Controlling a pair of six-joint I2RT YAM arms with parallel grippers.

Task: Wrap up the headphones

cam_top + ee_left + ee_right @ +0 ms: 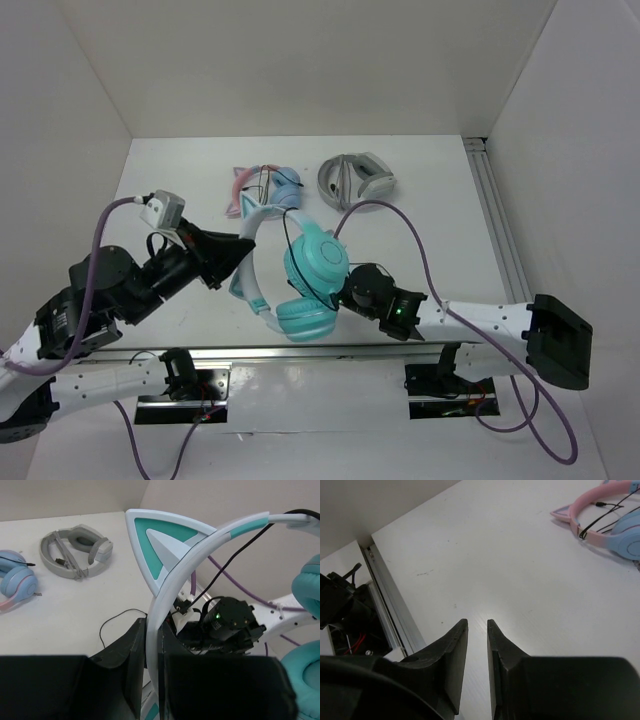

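The teal cat-ear headphones are held up over the table's near middle, ear cups toward the right. My left gripper is shut on their pale headband, just below one cat ear; in the left wrist view the band runs down between my fingers. The thin black cable hangs across the band, and a loop of it lies on the table. My right gripper sits beside the ear cups with its jaws a narrow gap apart and nothing between them.
Pink-and-blue cat-ear headphones and grey-and-white headphones lie at the back middle of the table. An aluminium rail runs along the right edge. White walls enclose the table on the left, back and right.
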